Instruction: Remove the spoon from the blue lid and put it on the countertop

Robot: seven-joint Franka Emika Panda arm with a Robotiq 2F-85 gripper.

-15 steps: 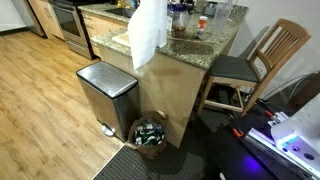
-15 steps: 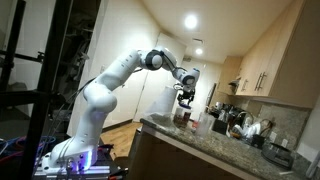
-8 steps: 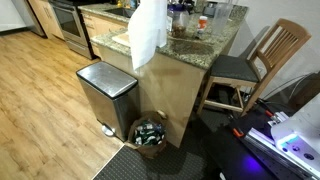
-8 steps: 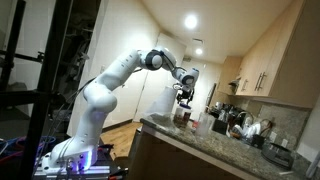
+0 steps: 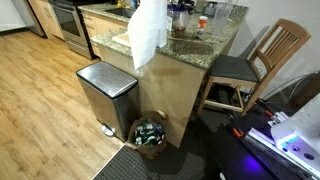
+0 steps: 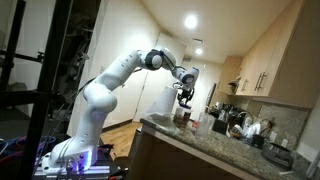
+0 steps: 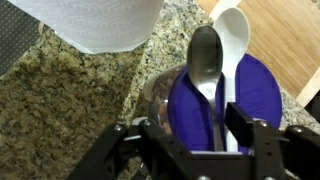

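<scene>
Kitchen seen in both exterior views: countertop [image 5: 222, 42] of speckled brown-beige granite w/ rounded edge, over light wood sides. Wood floor [image 5: 40, 95], brushed-steel bin [image 5: 105, 88] and wooden chair [image 5: 272, 55] are seen nearby; wall cabinets [image 6: 265, 65] and a lit ceiling lamp [image 6: 190, 20] are seen in an exterior view. The white arm [image 6: 115, 80] is reached over the counter, w/ the gripper [image 6: 184, 97] held above the cluttered top, pointing down.

In wrist view the granite fills the left side; a white paper towel roll [image 7: 95, 22] stands at top. The blue lid [image 7: 262, 92] is seen close to the counter edge, w/ a wooden cutting board showing beyond it at right. A clear rounded thing [image 7: 155, 95] shows at the lid's left rim; what it is cannot be told.

Two spoons are laid on the lid, side by side and nearly parallel: a metal spoon [image 7: 205, 55] and a white spoon [image 7: 233, 30]. Long axes run approx. top-to-bottom of wrist view. Bowls point up-picture, away from the gripper, and stick out past the lid's far rim. Handles point down-picture, toward the gripper.

Gripper [image 7: 195, 138] is seen at bottom of wrist view w/ fingers [image 7: 240, 125] spread apart, nothing clamped. Both handles pass into the gap between the fingers, off-centre: close beside the finger at picture right, well clear of the opposite one. Whether the white handle touches that finger cannot be told.
</scene>
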